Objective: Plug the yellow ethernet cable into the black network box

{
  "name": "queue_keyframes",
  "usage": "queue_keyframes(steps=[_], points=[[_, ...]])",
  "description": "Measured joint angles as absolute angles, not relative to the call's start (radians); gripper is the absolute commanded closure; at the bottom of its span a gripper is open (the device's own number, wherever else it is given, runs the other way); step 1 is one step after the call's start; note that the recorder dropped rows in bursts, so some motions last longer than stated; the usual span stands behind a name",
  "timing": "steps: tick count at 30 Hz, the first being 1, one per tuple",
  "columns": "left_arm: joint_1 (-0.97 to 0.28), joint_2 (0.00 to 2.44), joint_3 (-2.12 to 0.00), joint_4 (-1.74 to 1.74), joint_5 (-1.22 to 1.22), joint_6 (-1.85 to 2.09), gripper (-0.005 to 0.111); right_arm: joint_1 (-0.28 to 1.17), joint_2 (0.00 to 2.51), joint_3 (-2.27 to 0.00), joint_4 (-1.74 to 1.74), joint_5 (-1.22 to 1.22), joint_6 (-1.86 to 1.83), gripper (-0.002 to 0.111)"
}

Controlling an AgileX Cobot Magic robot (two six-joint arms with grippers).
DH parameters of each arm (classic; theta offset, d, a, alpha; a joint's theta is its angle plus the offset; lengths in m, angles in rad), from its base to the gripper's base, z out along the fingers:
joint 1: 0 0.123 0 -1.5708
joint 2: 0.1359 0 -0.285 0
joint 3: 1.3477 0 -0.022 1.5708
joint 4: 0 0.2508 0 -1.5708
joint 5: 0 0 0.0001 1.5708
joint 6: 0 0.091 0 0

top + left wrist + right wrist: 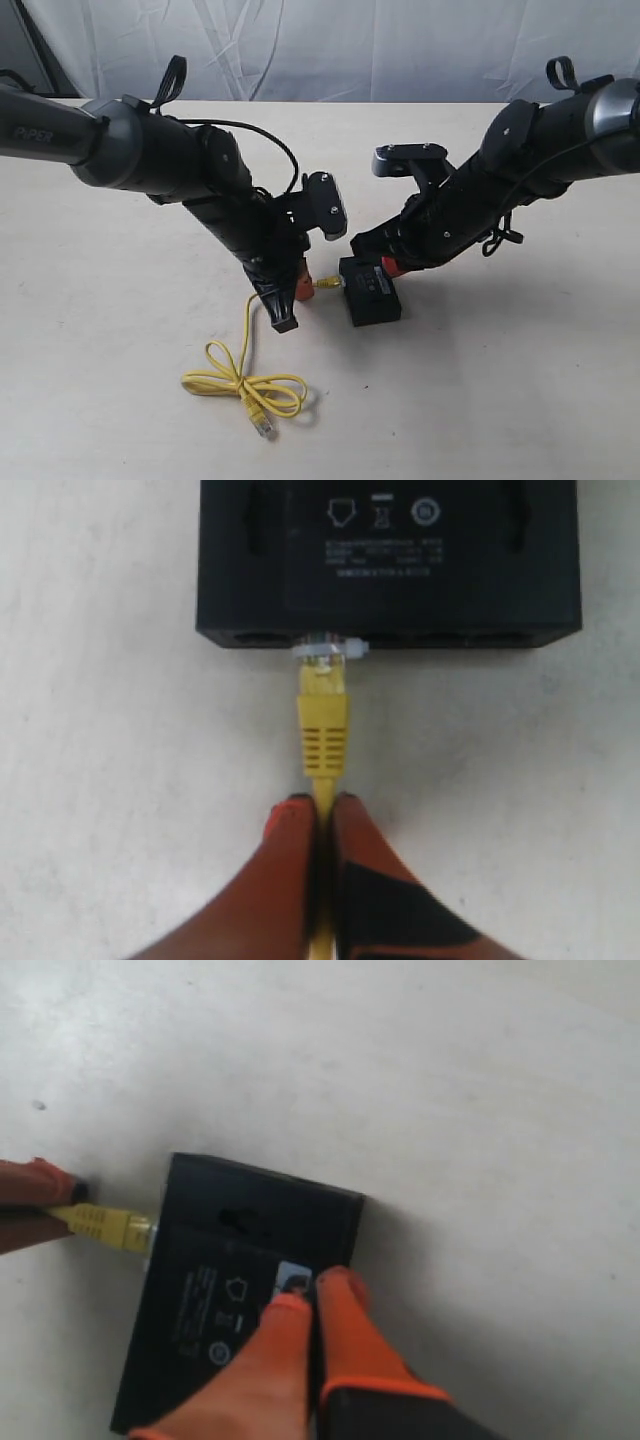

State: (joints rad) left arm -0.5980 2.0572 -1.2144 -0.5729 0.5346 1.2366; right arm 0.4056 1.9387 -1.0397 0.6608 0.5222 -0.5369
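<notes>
The black network box (370, 290) lies flat on the pale table between the two arms. My left gripper (322, 802) is shut on the yellow ethernet cable (322, 725) just behind its boot. The clear plug tip sits at a port on the box's (390, 560) side face; how deep it goes I cannot tell. My right gripper (315, 1285) is shut, its orange fingertips resting on the top of the box (230, 1300) near the pale label. The rest of the cable (245, 385) lies in a loose loop toward the front of the table.
The cable's free end with its clear plug (263, 425) lies near the front edge. White cloth hangs behind the table (520, 380). Both arms lean in over the middle, close to each other.
</notes>
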Motion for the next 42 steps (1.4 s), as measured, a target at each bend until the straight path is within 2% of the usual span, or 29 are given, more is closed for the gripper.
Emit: queue_keyframes(steps=[15, 26, 32, 42], points=[[-0.601, 2.057, -1.214, -0.596, 0.529, 1.237, 0.107, 0.415, 1.922, -1.045, 0.474, 0.495, -0.292, 0.109], [-0.606, 2.057, -1.214, -0.596, 0.527, 1.237, 0.107, 0.308, 1.872, -1.043, 0.465, 0.521, -0.284, 0.109], [-0.606, 2.057, -1.214, -0.596, 0.527, 1.237, 0.107, 0.318, 1.91, -1.043, 0.469, 0.531, -0.284, 0.109], [-0.605, 2.057, -1.214, -0.584, 0.528, 1.237, 0.107, 0.414, 1.94, -1.043, 0.51, 0.535, -0.362, 0.109]])
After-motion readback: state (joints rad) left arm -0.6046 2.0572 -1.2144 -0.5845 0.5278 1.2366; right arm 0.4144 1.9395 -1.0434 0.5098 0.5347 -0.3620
